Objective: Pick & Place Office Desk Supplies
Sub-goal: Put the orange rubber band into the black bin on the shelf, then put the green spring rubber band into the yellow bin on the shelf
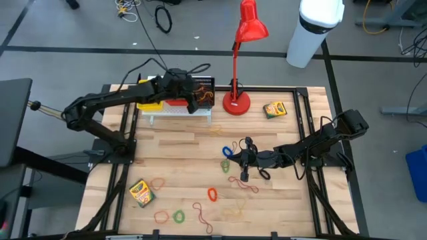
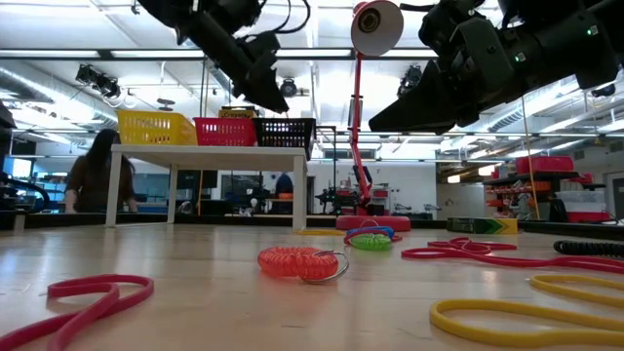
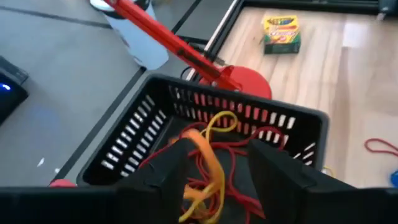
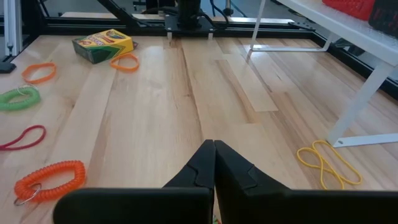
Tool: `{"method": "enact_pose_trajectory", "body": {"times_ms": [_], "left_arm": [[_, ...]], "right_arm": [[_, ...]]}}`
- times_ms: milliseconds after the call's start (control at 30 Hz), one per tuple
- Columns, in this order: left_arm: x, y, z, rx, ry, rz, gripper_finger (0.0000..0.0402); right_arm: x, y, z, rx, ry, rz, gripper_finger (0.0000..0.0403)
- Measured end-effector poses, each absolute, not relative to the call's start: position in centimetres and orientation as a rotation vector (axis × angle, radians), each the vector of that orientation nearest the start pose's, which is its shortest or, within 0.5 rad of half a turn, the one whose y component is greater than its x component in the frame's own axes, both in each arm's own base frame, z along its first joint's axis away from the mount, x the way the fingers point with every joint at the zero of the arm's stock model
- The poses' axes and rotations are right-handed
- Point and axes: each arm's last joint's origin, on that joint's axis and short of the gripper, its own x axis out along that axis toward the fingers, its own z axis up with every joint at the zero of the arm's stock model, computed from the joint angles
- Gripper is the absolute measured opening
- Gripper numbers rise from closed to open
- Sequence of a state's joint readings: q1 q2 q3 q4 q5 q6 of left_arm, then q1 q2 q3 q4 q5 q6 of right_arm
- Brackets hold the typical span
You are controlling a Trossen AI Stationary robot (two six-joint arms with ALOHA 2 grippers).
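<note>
Left gripper point(image 3: 214, 171), fingers spread, hangs over the black basket point(image 3: 155, 118) with rubber bands point(image 3: 208, 165) between them.

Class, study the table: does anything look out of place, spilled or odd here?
Nothing looks damaged or spilled. Loose rubber bands and a crayon box lie scattered across the table, unsorted. The left end effector hangs open over the black basket, which already holds a tangle of bands.

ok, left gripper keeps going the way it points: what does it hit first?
Probably the pile of rubber bands in the black basket: the left gripper, fingers apart, points down into it. Depth is unclear.
</note>
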State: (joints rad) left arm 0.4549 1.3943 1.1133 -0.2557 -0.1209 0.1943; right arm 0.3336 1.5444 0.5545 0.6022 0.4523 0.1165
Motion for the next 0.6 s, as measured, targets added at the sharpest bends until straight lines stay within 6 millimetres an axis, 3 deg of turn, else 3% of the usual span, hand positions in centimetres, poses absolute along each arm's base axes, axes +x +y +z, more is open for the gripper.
{"method": "enact_pose_trajectory", "body": {"times_ms": [333, 467, 600], "left_arm": [[28.3, 13.1, 30.1, 0.21, 0.638, 0.504, 0.0285], [29.0, 11.5, 30.8, 0.318, 0.646, 0.459, 0.0274], [29.0, 8.8, 30.1, 0.356, 0.752, 0.345, 0.0215]], "right_arm": [[27.3, 8.1, 16.0, -0.042, 0.351, -0.136, 0.0005], [27.3, 8.1, 16.0, -0.045, 0.352, -0.136, 0.0005], [27.1, 8.1, 15.6, -0.068, 0.393, -0.136, 0.0005]]}}
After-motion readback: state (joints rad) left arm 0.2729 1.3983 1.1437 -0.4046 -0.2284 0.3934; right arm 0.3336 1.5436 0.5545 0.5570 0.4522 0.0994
